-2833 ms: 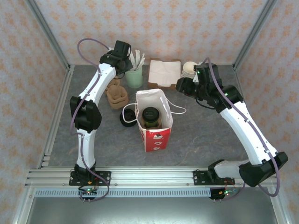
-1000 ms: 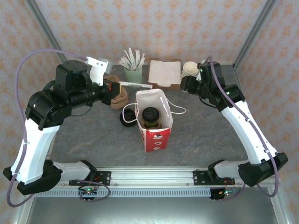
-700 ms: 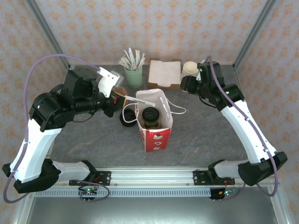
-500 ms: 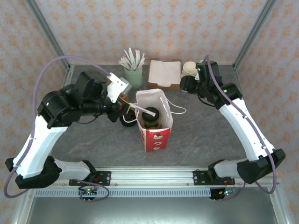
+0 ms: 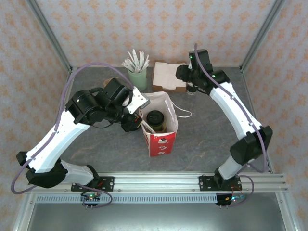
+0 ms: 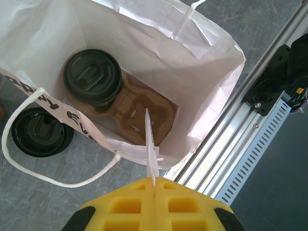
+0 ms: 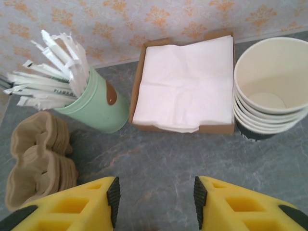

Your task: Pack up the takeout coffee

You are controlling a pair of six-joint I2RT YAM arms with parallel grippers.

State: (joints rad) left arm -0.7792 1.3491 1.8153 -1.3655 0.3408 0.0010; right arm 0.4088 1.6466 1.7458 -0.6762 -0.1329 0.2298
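Biggest thing we saw was the grey table (image 5: pixel 207 139), and dead centre of the overhead view stood the paper bag (image 5: pixel 161 139), red on the outside, white inside, mouth wide open. Along the top of the right wrist view sat the cardboard tray of white napkins (image 7: pixel 185 91). A stack of cream paper cups (image 7: pixel 269 91) was at its right, and the green cup (image 7: pixel 98 108) stuffed with wrapped straws was at its left. A pile of brown pulp carriers (image 7: pixel 38 159) filled the lower left corner there.

The right gripper (image 7: pixel 155 199) hung at the bottom of that same frame. Its yellow jaws were spread apart with bare table between them, nothing held.

The left gripper (image 6: pixel 154 185) was at the bottom edge of its wrist view, above the bag's mouth. Its jaws were pinched tight on a thin paper-wrapped straw (image 6: pixel 150 144) whose far end reached down into the bag.

Inside the bag we could see a pulp carrier (image 6: pixel 139 113), and the takeout coffee (image 6: pixel 93 77) sat in its upper left pocket, black lid on. A loose black lid (image 6: pixel 42 132) lay on the table just outside the bag, at the left of the frame.
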